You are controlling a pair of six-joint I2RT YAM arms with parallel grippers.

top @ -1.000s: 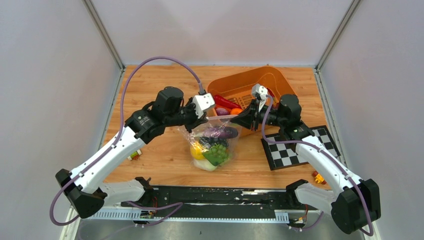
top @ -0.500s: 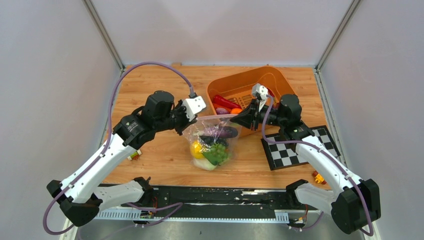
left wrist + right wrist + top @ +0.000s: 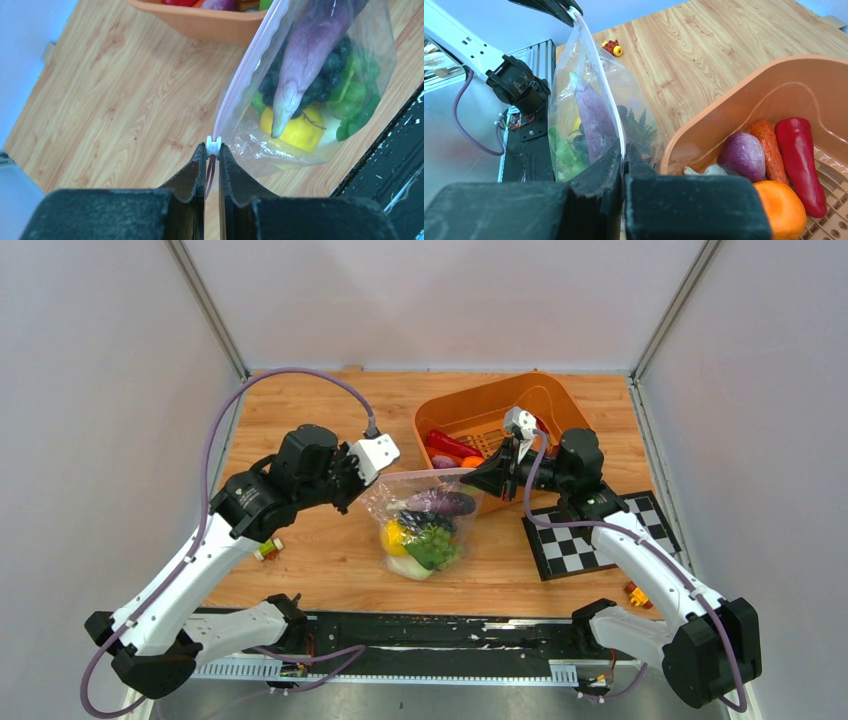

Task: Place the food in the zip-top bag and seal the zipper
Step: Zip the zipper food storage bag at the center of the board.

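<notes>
Zip-top bag (image 3: 420, 525) suspended by its mouth between the two arms, just in front of the orange tub (image 3: 571, 402), above the wooden desk (image 3: 300, 410). The left fingers (image 3: 202, 160) were nearly closed, pinching the small white slider (image 3: 213, 145) at the left end of the pinkish zipper (image 3: 240, 75). The right fingers (image 3: 616, 162) were pressed fully together on the opposite end of that strip. Inside the bag lay a purple eggplant (image 3: 305, 55), dark grapes (image 3: 327, 67), a yellow lemon (image 3: 295, 132) and green pieces (image 3: 357, 95). A red pepper (image 3: 801, 160), a carrot (image 3: 769, 150), an orange (image 3: 781, 207) and a purple round vegetable (image 3: 744, 155) sat in the tub. Whether the bag's bottom touched the desk could not be told. A checkerboard (image 3: 580, 545) lay to the right and a toy block (image 3: 268, 550) to the left.
</notes>
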